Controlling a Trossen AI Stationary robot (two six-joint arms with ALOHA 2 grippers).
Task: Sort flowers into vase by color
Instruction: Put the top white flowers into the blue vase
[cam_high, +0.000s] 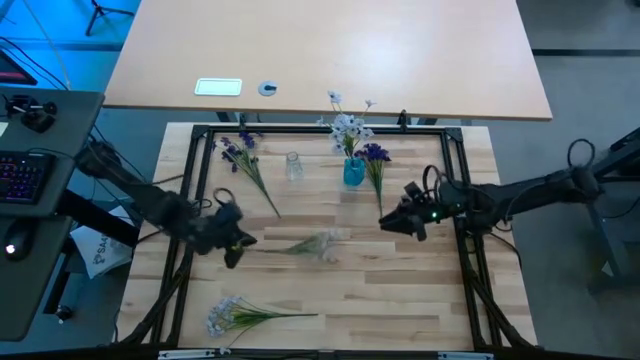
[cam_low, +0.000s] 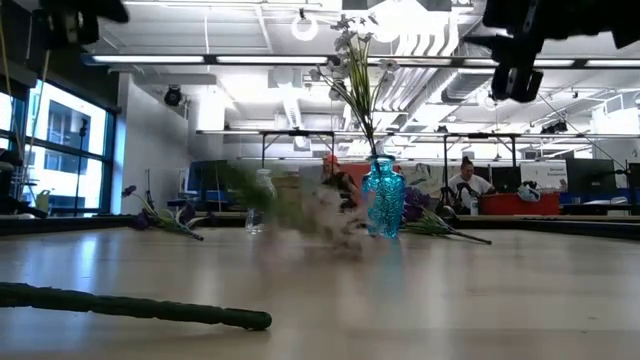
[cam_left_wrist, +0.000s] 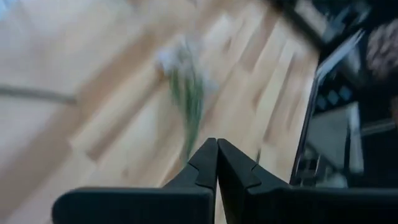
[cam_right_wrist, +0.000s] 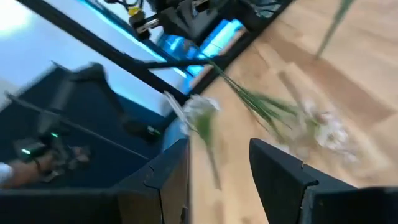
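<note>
Left pincer (cam_high: 233, 245): at about nine o'clock on the surface (cam_high: 400, 300); in its wrist view we see the fingers (cam_left_wrist: 205, 163) pressed together, a blurred green stem running off from their tips, though we cannot tell whether they grip it.
Pale sprig, lower left (cam_high: 240, 315): lying flat at about seven o'clock, blossoms toward the left edge, stem pointing right.
Purple sprig, left (cam_high: 245, 160): lying at about eleven o'clock, blossoms toward the far edge.
Clear vase (cam_high: 293, 166): upright, just right of that purple sprig; we cannot tell whether it holds anything.
Centre sprig (cam_high: 312, 243): pale and blurred, near the middle of the surface, stem end toward the left pincer.
Blue vase (cam_high: 353, 172): at about twelve o'clock, upright, with white flowers (cam_high: 346, 125) standing in it.
Purple sprig, right (cam_high: 375, 160): lying just right of the blue vase.
Right pincer (cam_high: 392, 224): at about two o'clock, below that purple sprig; fingers (cam_right_wrist: 273, 168) spread apart, nothing between them.
</note>
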